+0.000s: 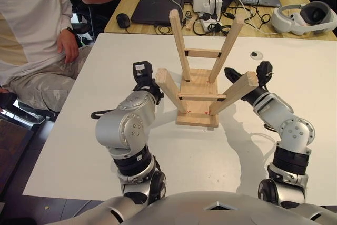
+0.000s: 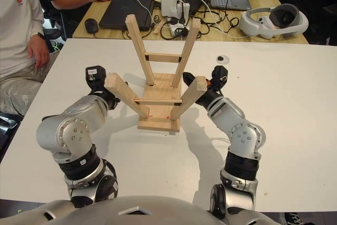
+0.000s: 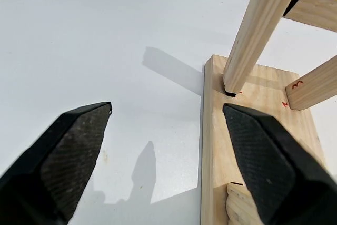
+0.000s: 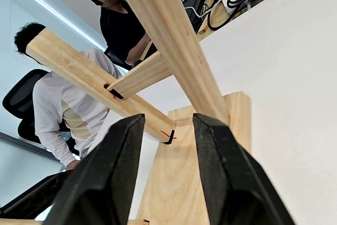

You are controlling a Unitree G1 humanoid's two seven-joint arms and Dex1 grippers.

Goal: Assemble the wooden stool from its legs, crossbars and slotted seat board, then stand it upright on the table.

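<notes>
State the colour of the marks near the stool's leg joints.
Red marks on pale wood; best in left wrist view.

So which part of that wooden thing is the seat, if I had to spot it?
On the white table stands an upside-down wooden stool. The seat is the board lying flat on the tabletop at its base. Unlike the four slanted legs and thin crossbars, it is the only wide, flat piece.
</notes>
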